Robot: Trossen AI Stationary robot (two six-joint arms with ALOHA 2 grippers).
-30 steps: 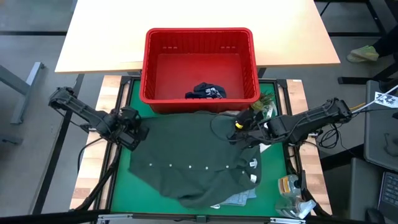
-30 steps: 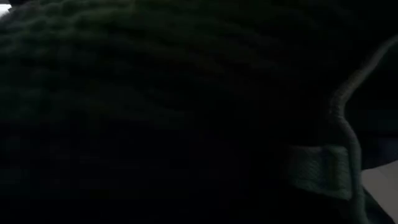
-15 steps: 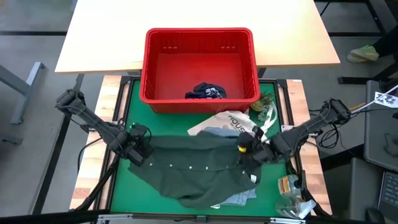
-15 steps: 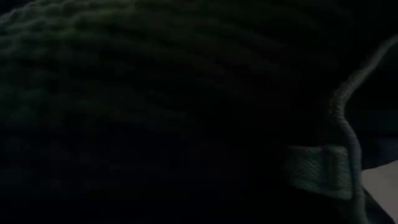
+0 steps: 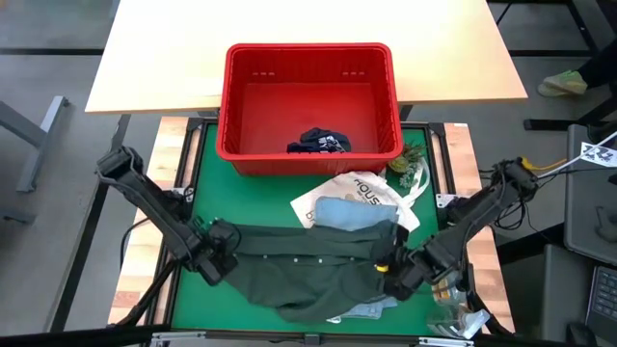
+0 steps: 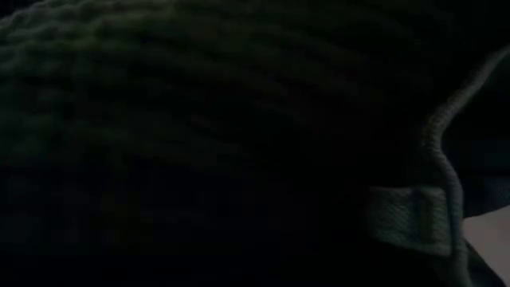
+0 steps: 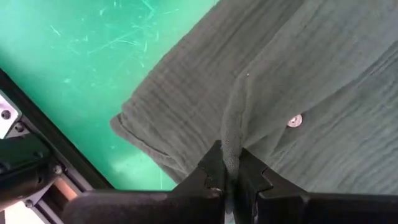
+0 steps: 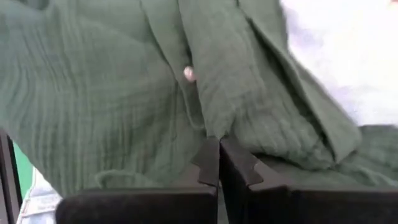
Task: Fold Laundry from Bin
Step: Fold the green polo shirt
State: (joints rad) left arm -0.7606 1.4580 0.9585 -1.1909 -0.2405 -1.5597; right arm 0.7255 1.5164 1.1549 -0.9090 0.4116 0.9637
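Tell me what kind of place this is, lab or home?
Most likely a robotics lab or test cell, not a home. Two arms are mounted on a framed workstation with a green mat, a pale wooden table stands behind it, and the grey floor is bare, with cables trailing at the right.

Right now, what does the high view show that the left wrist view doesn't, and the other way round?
Only the high view shows the red bin, navy shorts inside it, the white tote bag, the light blue shirt and the right gripper. Only the left wrist view shows the fold of cloth pinched between the left gripper's fingers. Both show the olive-green shirt on the green mat, held by the left gripper.
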